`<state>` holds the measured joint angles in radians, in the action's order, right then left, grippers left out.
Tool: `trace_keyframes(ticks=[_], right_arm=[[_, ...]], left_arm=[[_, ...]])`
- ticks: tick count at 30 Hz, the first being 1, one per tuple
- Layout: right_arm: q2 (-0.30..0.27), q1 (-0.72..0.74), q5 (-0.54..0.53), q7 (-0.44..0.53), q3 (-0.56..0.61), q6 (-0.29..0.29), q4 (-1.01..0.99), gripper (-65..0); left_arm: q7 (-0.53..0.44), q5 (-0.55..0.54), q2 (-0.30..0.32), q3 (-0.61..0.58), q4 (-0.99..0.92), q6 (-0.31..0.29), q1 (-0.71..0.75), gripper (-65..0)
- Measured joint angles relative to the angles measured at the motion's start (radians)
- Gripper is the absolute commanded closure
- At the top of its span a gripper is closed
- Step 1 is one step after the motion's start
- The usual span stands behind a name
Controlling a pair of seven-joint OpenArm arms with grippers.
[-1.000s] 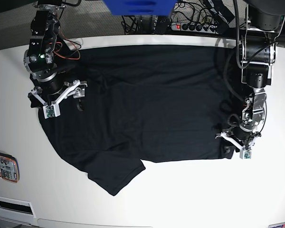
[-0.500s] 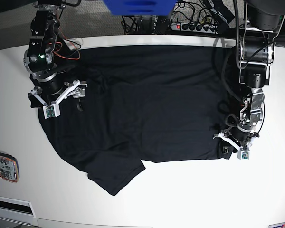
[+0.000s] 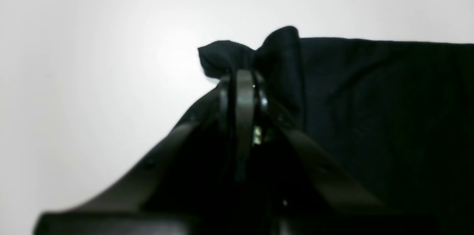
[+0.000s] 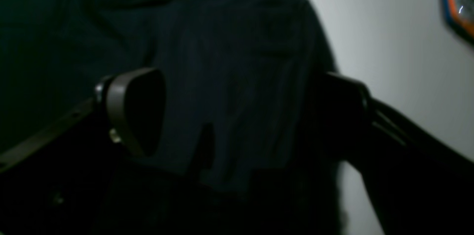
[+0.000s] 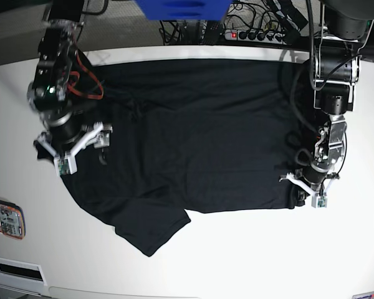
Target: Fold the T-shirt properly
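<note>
Black T-shirt on the white table

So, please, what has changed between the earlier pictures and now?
The left fingers have shifted slightly leftward in the base view and now pinch the T-shirt near its edge. The right fingers have moved down in that view, open. Most of the T-shirt stayed as it was.

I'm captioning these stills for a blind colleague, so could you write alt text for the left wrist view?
Close-up of the left gripper with its jaws shut on a pinched, bunched edge of the black T-shirt. A small flap of fabric sticks up beyond the jaws, against a pale table surface.
</note>
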<state>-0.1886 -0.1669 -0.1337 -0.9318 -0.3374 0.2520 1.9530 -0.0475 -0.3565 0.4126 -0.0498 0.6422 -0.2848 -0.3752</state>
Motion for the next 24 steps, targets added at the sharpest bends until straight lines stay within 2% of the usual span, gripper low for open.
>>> trace_keyframes(ticks=[3,6,11,15,24], right_arm=[[-0.031,0.076,0.008,-0.073,0.001,-0.005,-0.014,-59.6],[-0.037,0.213,0.011,-0.122,0.071,-0.007,-0.069,-59.6],[-0.025,0.437,-0.021,-0.096,0.214,0.010,-0.205,-59.6],[-0.030,0.528,0.010,-0.100,0.255,-0.010,-0.462,-59.6],[-0.027,0.735,0.003,0.173,0.371,-0.005,-0.986,-59.6]], left_arm=[[0.003,0.002,0.000,0.000,0.068,0.001,0.049,0.0],[0.023,0.012,-0.001,-0.001,0.163,0.005,0.104,0.0],[0.043,0.011,0.016,-0.003,0.257,-0.010,0.171,0.0],[0.050,0.016,0.020,-0.002,0.263,-0.007,0.173,0.0],[0.031,0.012,0.023,-0.002,0.268,-0.004,0.190,0.0]])
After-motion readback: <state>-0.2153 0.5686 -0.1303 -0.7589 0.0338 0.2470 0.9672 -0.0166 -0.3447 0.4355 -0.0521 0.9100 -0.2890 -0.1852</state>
